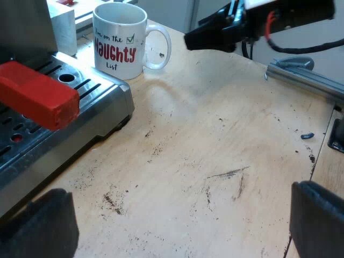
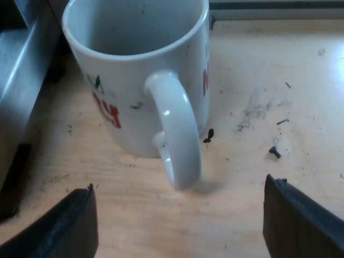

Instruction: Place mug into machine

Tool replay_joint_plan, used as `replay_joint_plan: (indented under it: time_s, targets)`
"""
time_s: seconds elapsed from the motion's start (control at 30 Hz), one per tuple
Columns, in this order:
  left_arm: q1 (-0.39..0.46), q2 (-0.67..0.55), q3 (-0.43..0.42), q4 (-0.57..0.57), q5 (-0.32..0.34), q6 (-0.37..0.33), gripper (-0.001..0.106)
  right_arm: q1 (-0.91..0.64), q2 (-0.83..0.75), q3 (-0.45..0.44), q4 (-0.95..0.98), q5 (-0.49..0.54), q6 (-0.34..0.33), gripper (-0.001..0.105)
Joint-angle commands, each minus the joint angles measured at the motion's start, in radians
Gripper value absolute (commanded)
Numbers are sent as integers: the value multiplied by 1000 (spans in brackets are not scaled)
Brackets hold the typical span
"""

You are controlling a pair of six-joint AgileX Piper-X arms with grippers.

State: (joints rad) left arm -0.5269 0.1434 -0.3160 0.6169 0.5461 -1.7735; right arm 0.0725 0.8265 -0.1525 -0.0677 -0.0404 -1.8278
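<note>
Hanging over the wooden surface (image 1: 215, 161), the left end effector (image 1: 177, 228) is seen open, with nothing between its fingers. Just beyond it, the red end (image 1: 35, 99) of the holder's handle is seen above the slotted drip tray (image 1: 102, 94) of the espresso machine (image 1: 21, 27). Farther off, the mug (image 1: 119, 40) is stood upright on the surface just beside the tray, not on it. The right end effector (image 2: 177, 226) is held open near the mug's handle (image 2: 174, 129), which is not touched by either finger
</note>
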Motion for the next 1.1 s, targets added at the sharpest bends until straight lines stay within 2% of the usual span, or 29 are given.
replay_joint_plan:
  time_s: [0.03,0.17,0.33,0.7,0.77,0.83,0.87,0.9,0.93,1.1]
  targets:
    - [-5,3,-2,-19,12,2,82,2,124,-4,-159,-9,-11,66]
    - [-5,3,-2,-19,12,2,82,2,268,-10,-274,-28,-11,65]
    - [-5,3,-2,-19,12,2,82,2,415,-46,-367,-32,-11,60]
    - [-5,3,-2,-19,12,2,82,2,549,-143,-379,-49,-11,56]
    - [-5,3,-2,-19,12,2,82,2,552,-147,-377,-69,-11,50]
    - [-5,3,-2,-19,12,2,82,2,551,-147,-378,-73,-11,26]
    - [-5,3,-2,-19,12,2,82,2,551,-147,-378,-73,-11,24]
    - [-5,3,-2,-19,12,2,82,2,551,-147,-374,-73,-11,6]
    - [-5,3,-2,-19,12,2,82,2,551,-147,-369,-80,-6,0]
    - [-5,3,-2,-19,8,2,82,2,520,-147,-340,-99,-11,0]
